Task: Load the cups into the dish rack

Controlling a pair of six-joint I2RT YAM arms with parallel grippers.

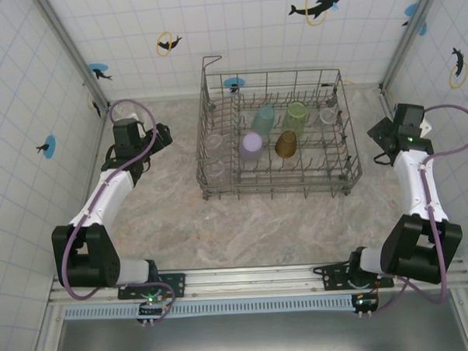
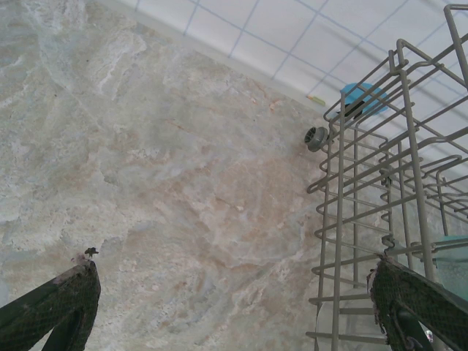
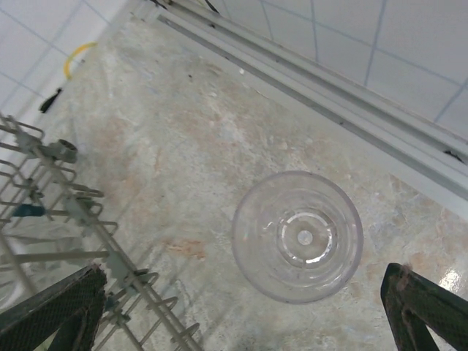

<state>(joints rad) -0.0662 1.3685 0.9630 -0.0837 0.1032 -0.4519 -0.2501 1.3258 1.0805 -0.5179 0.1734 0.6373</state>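
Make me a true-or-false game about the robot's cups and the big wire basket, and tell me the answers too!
1. The purple cup is inside the dish rack. True.
2. The right gripper is holding a clear cup. False: its jaws are open, and the clear cup stands on the table beside the rack, not gripped.
3. The green cup sits next to the teal cup in the rack. True.
4. The left gripper is squeezed shut. False: it is open, with nothing in it.
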